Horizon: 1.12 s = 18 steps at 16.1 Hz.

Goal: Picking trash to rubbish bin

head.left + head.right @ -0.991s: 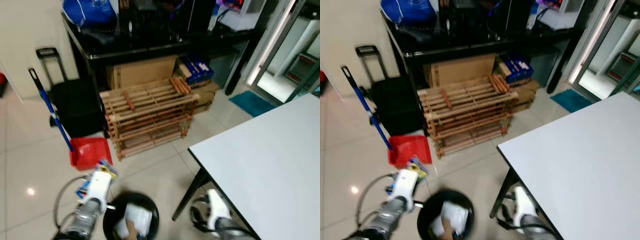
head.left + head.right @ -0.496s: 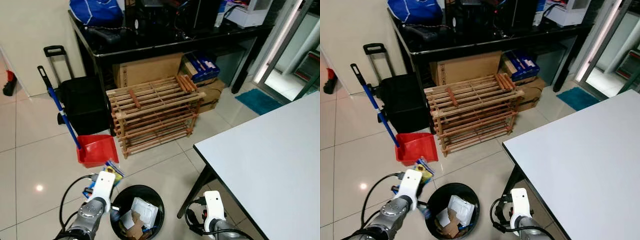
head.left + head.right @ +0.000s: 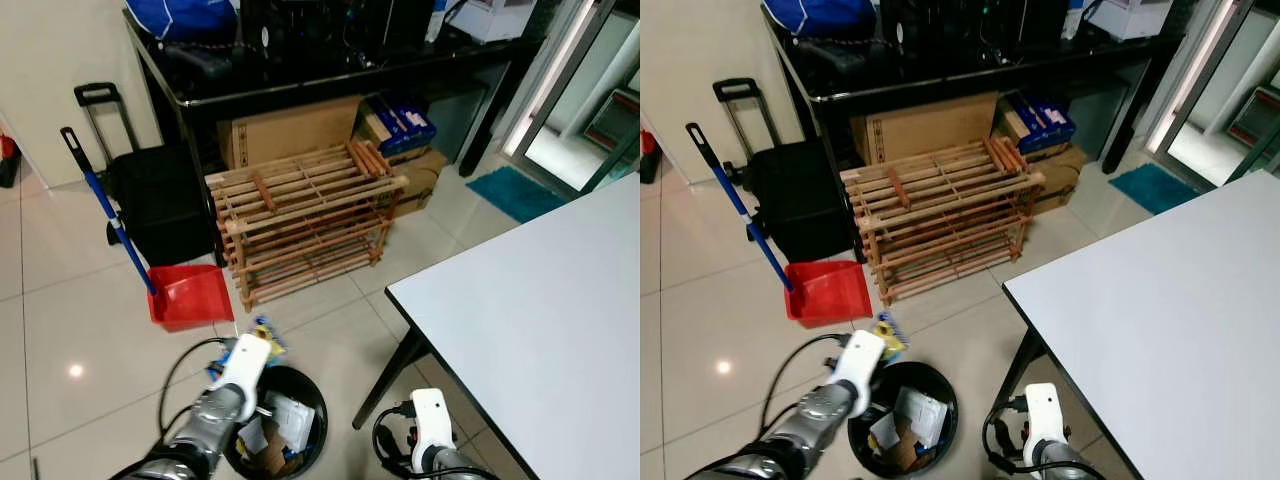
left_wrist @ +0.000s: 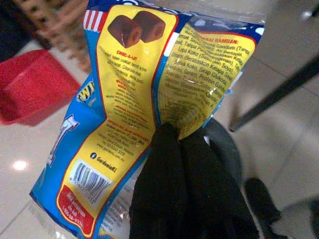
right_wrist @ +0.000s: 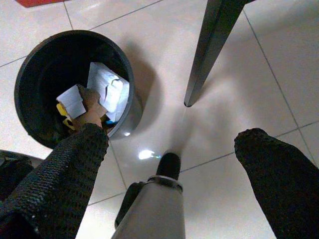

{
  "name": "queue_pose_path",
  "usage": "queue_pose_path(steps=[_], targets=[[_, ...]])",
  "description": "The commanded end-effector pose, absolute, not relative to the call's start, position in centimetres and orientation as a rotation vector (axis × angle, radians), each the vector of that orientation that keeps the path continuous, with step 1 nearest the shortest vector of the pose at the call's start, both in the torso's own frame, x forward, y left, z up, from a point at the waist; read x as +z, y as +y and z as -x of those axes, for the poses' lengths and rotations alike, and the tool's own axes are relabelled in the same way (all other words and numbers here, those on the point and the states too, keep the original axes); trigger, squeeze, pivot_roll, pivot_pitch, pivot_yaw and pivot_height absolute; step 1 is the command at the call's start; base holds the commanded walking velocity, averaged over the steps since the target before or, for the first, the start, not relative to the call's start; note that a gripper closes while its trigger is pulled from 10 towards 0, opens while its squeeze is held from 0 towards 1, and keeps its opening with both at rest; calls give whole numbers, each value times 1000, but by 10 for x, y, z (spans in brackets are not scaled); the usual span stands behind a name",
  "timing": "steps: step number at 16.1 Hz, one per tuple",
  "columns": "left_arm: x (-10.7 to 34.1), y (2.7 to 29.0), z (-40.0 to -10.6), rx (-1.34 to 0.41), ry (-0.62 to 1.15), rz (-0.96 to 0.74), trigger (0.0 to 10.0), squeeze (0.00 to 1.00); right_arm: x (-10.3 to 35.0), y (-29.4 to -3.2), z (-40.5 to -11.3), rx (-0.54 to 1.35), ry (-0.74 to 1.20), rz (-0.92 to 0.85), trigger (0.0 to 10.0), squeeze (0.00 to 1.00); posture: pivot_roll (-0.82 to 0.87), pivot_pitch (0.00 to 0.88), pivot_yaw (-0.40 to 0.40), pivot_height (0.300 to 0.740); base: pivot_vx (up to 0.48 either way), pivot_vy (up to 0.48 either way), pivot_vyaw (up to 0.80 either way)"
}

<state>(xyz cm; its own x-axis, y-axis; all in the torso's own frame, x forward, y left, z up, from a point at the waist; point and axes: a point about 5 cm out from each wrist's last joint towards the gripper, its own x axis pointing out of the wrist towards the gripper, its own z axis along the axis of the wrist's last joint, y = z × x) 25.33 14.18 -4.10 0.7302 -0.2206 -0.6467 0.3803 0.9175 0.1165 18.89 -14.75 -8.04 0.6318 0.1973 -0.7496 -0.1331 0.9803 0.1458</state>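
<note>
The left gripper is clenched on a blue-and-yellow snack wrapper held at the eleven o'clock rim of the black rubbish bin; released now, the light film could flutter onto the tiles. Its long axis runs across the fingers, barcode end off to their left. The right gripper hangs released near the table leg.

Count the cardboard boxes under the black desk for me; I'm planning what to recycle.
2 that I can see: a large cardboard box behind the wooden rack, and a smaller box at the rack's right end under blue packs. More may be hidden.
</note>
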Motion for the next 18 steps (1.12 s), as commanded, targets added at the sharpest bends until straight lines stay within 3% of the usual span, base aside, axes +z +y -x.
queue_pose_path(steps=[1,10,12,18], targets=[[-40,130,-254,-401,679,-260,10000,0,-80,-151,-188,184,848,-89,10000,0,-102,143,-73,740,0,0,0],[-48,101,-240,-521,700,-238,10000,0,-85,-137,-163,415,909,-381,10000,0,-149,225,-82,740,0,0,0],[-51,99,-236,-531,706,-239,10000,0,-79,-139,-174,368,848,-482,10000,0,-144,231,-82,740,0,0,0],[-52,99,-233,-521,708,-225,10000,0,-72,-142,-188,247,751,-549,10000,0,-122,222,-71,740,0,0,0]])
